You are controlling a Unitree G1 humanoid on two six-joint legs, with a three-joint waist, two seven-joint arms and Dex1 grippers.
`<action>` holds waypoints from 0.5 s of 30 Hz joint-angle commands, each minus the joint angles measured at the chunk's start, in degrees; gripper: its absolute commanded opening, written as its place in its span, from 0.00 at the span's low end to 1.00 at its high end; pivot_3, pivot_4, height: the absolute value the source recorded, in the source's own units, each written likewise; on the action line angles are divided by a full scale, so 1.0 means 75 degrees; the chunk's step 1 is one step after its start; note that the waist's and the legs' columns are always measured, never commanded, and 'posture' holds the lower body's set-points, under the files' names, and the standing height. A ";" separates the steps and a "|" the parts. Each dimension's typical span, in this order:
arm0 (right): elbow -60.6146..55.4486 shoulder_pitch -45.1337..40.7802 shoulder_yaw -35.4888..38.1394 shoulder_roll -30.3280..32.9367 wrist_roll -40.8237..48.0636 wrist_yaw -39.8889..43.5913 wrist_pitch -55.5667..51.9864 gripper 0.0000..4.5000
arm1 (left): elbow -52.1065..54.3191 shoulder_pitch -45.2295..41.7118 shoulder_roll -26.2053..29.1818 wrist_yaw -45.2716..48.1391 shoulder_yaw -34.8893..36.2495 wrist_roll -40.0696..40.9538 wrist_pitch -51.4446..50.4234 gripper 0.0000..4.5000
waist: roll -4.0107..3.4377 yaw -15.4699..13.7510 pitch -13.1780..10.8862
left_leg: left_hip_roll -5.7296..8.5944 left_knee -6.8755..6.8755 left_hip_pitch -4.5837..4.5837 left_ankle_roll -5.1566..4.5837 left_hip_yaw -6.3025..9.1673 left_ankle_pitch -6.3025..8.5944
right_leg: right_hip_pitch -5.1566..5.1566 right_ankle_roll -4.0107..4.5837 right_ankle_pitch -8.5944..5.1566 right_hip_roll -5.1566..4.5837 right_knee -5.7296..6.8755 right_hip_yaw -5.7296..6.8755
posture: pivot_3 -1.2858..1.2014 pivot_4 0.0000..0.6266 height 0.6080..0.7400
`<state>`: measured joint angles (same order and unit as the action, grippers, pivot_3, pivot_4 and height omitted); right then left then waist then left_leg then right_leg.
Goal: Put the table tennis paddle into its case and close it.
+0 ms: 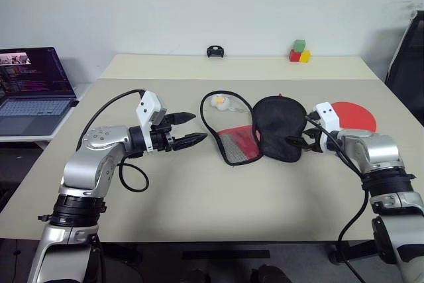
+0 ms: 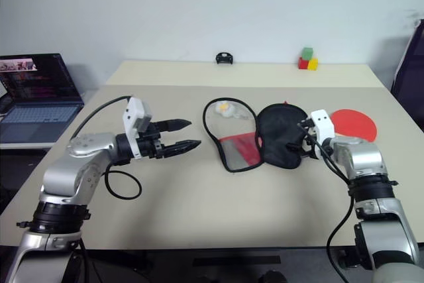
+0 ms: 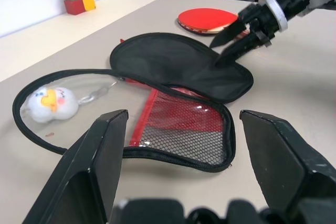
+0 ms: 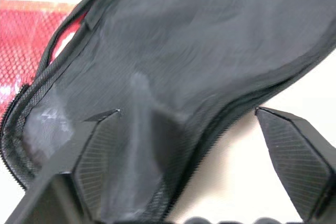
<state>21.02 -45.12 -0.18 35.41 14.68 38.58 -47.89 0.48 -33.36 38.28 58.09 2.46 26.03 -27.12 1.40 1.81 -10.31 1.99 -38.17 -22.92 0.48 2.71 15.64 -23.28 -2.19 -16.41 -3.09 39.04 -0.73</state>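
Left eye view: the case lies unzipped and spread, the paddle not yet in it.

The paddle-shaped soft case [image 1: 262, 134], black fabric half folded out beside its see-through mesh half with a red panel, lies mid-table. The right gripper [image 1: 299, 141] is down at the black flap's edge, jaws wide, gripping nothing. The left gripper [image 1: 192, 128] waits well apart, jaws wide. The round red-rubber table tennis paddle [image 1: 356, 116] lies just behind the right arm. Next, I'd say: fetch that paddle.

I saw a plain white wall [image 1: 199, 4] | two beige tables [image 1: 199, 210] pushed together | an open laptop [image 1: 30, 87] on a side desk at left
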 commanded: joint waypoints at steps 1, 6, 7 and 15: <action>-0.1061 0.0249 0.0482 0.0280 0.0296 0.0133 -0.0183 0.99 | 0.0356 -0.0070 0.0021 -0.0019 0.0121 0.0113 0.0007 0.83 | 0.0000 -0.0001 0.0000 | -0.0001 0.0001 0.0000 0.0000 0.0001 0.0000 | 0.0000 0.0000 0.0000 0.0000 -0.0001 0.0001 | 0.52 0.24 1.00; -0.1813 0.0773 0.1183 0.0351 0.0383 -0.0476 -0.0419 0.99 | 0.0323 -0.0101 -0.0072 -0.0028 0.0053 0.0103 0.0026 0.83 | 0.0000 -0.0008 0.0000 | -0.0001 -0.0001 0.0000 -0.0001 0.0000 0.0001 | 0.0001 0.0000 0.0000 0.0000 0.0002 -0.0001 | 0.52 0.24 1.00; -0.1865 0.0857 0.1249 0.0359 0.0269 -0.0667 -0.0347 0.99 | 0.0311 -0.0115 -0.0087 -0.0019 0.0040 0.0100 0.0030 0.83 | 0.0000 -0.0008 0.0000 | -0.0001 -0.0002 0.0000 -0.0001 0.0000 0.0000 | 0.0001 0.0000 0.0000 -0.0001 0.0003 -0.0001 | 0.52 0.24 1.00; -0.1608 0.1406 0.2154 -0.0045 -0.0440 -0.2932 -0.0025 0.99 | -0.0030 -0.0387 -0.0247 0.0085 -0.0148 -0.0053 0.0174 0.83 | 0.0000 0.0003 0.0000 | -0.0001 -0.0001 0.0002 0.0000 -0.0005 0.0000 | 0.0001 0.0000 0.0000 0.0000 0.0006 -0.0006 | 0.52 0.24 1.00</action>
<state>9.56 -34.53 13.81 35.22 12.25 19.41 -49.21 -0.16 -34.80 36.50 58.27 1.35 25.77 -26.96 1.41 1.83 -10.30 1.98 -38.17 -22.89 0.48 2.66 15.64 -23.27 -2.19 -16.41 -3.08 39.10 -0.79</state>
